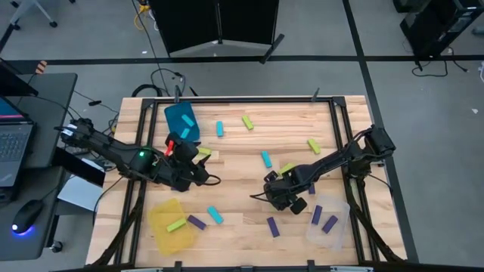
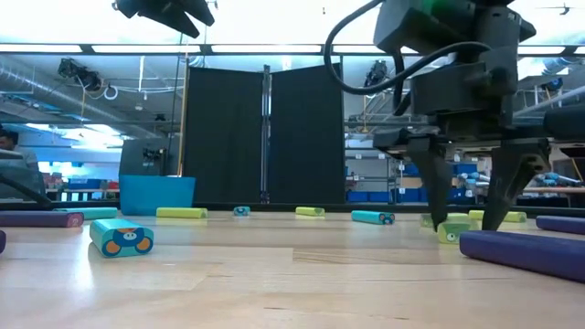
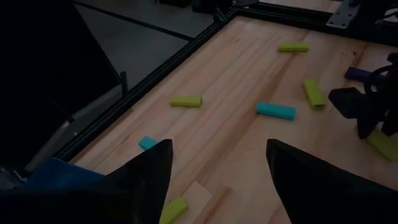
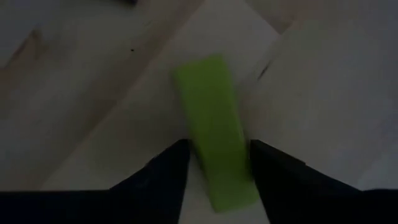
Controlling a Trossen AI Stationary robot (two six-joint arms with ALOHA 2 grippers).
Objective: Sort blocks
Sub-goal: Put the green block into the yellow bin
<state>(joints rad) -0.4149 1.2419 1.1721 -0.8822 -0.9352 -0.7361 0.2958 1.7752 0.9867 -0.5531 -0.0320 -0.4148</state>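
1. Right now your right hand [image 1: 281, 189] is low over the counter [image 1: 242, 159], fingers spread and straddling a lime block [image 4: 214, 130]; in the right wrist view the block lies between the two dark fingers [image 4: 165, 180], its long axis running along the gap, and nothing is gripped yet.
2. The block [image 2: 452, 231] looks like a small rigid bar, probably light, with smooth faces. Expect it to skid or twist if one finger touches first.
3. Take it across its narrow width, near mid-length, so the flat long sides meet the pads squarely.
4. In the low view the hand [image 2: 468, 215] points straight down, fingertips at or just above the counter on either side of the block.
5. Your left hand [image 3: 217, 174] is released and empty, fingers wide apart, waiting above the counter beside the teal bin [image 1: 181, 121]; a lime block [image 3: 174, 210] lies just ahead of its fingers.
6. Other blocks lie farther out: a cyan one [image 3: 275, 111] and a purple one [image 1: 272, 226] near your right hand, with the clear bin [image 1: 329, 219] just beyond it and the yellow bin [image 1: 172, 225] near your left.
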